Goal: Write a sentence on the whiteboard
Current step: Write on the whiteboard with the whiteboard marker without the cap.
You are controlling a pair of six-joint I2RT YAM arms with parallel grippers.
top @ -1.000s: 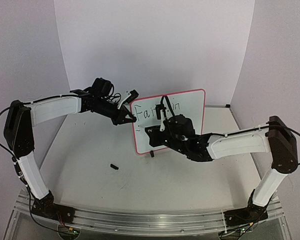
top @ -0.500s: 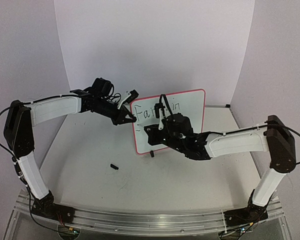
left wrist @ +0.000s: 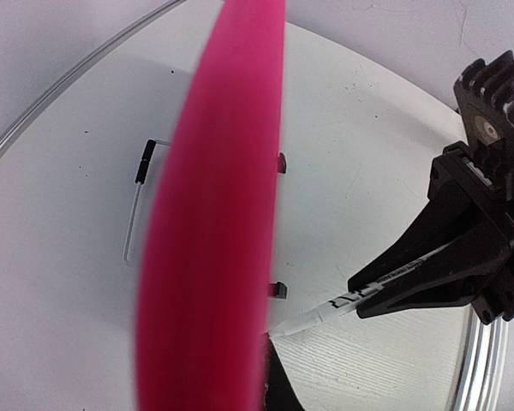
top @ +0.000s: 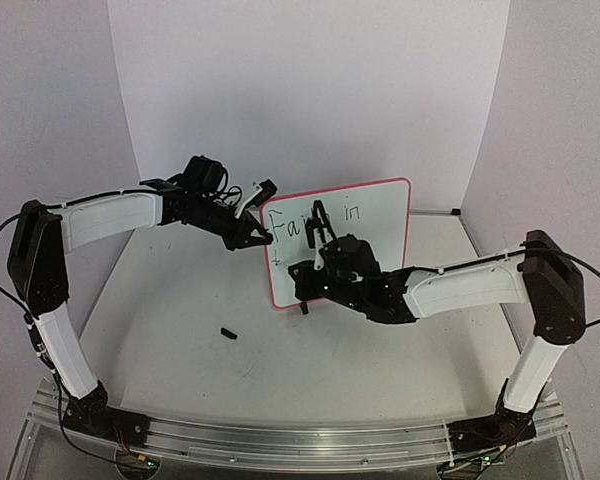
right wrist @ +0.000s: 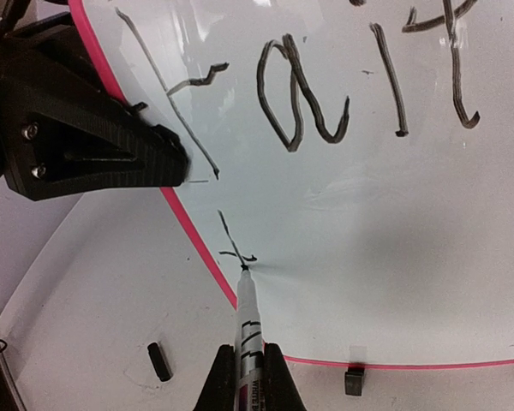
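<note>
White surface, pale walls. We note the whiteboard upright mid-surface, the left pincer clamped on its left edge. The right pincer grips the marker, tip touching the board under "Faith in" of the sentence, close to the left frame. We judge bare board runs rightward from the tip; the bottom frame is near.

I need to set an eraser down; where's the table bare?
Bare table between the small black piece and the near rail. Crowded at the whiteboard's left edge, where the left gripper clamps it and the right gripper holds the marker.
</note>
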